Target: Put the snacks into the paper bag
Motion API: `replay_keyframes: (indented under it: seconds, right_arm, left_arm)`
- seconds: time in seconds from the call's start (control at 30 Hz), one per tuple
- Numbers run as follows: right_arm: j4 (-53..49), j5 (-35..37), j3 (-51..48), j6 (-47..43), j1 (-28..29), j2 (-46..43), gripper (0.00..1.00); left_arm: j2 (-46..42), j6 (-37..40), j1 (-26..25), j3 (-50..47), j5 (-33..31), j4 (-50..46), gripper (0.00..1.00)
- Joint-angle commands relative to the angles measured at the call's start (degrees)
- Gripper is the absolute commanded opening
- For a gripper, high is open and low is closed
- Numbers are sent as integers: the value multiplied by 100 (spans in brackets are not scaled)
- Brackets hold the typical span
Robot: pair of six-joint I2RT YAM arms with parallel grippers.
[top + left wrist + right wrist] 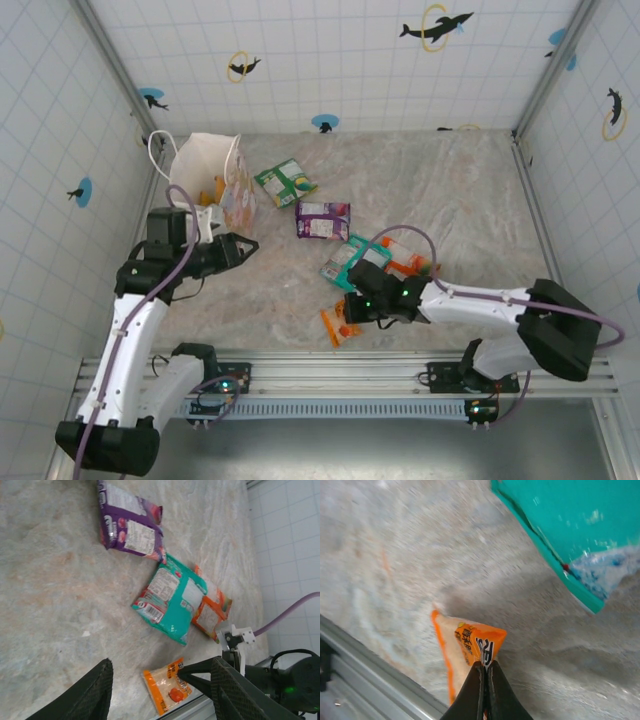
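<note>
The white paper bag [205, 160] stands at the back left with its mouth open. Snacks lie on the table: green-white [285, 183], purple [322, 220] [130, 527], teal [345, 262] [170, 597] and orange-red [410, 262] [212, 612]. My right gripper [352, 308] [485, 666] is shut on a corner of a small orange packet [340, 326] [470, 640] [162, 690] near the front edge. My left gripper [245, 248] [160, 667] hovers open and holds nothing, in front of the bag.
The metal rail [340, 370] [365, 670] runs along the table's front edge, just beside the orange packet. Tiled walls [60, 150] close in the left, back and right sides. The marbled table [470, 200] spreads out to the right.
</note>
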Motion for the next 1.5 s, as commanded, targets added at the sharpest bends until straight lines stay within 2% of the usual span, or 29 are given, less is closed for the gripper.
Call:
replay_keyframes:
  seconds: [0.0,0.27,0.47,0.67,0.9,1.0,1.1,1.47]
  right_arm:
    - [1033,201,-191,125,-47,-429,0]
    - [3405,-81,-465,168,-480,-775,0]
    - [4763,-930,-163,314,-863,-436,0]
    - [5505,-1586,356,541,-988,17,0]
    - [6198,-1935,576,824,-990,365,0]
    - [6331,-1939,623,873,-988,453,0]
    - [6370,-1972,682,882,-988,522,0]
    - [6427,-1969,807,852,-947,747,0]
  left_arm:
    - [-154,-132,22,-296,642,693,55]
    - [-393,-334,27,-983,1494,1778,57]
    - [-602,-365,17,-1440,1944,2642,57]
    - [-725,-9,14,-1614,2157,3060,56]
    - [-680,139,9,-1693,2171,3366,53]
    - [-636,66,11,-1725,2256,3551,46]
    - [-585,0,-9,-1722,2373,3690,36]
    - [-420,-126,-97,-1512,2663,3715,8]
